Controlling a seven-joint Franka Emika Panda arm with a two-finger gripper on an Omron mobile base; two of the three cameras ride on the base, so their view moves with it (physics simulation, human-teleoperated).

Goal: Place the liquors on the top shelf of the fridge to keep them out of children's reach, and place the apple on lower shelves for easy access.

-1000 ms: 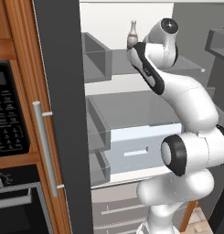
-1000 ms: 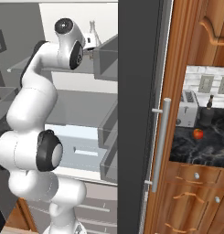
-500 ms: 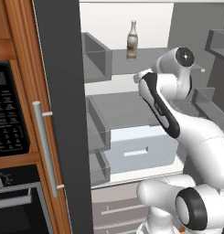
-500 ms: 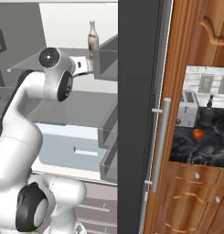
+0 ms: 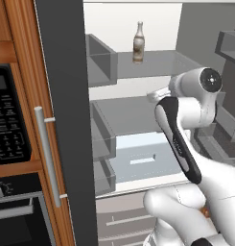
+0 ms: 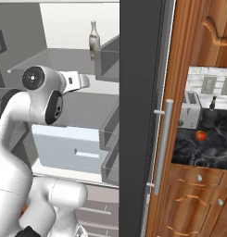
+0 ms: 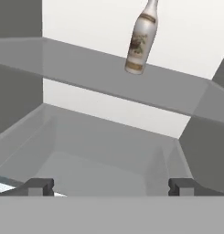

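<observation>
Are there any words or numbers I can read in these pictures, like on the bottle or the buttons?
None can be read.
pale bottle on the top shelf: a tan label with a dark picture, too blurred to read.
black oven panel: small pale marks on the buttons, too small to read.

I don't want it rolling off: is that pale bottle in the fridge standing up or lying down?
Standing up. The pale bottle rests on its base on the top shelf, neck pointing up; it looks slanted from the hand's tilted camera.
</observation>
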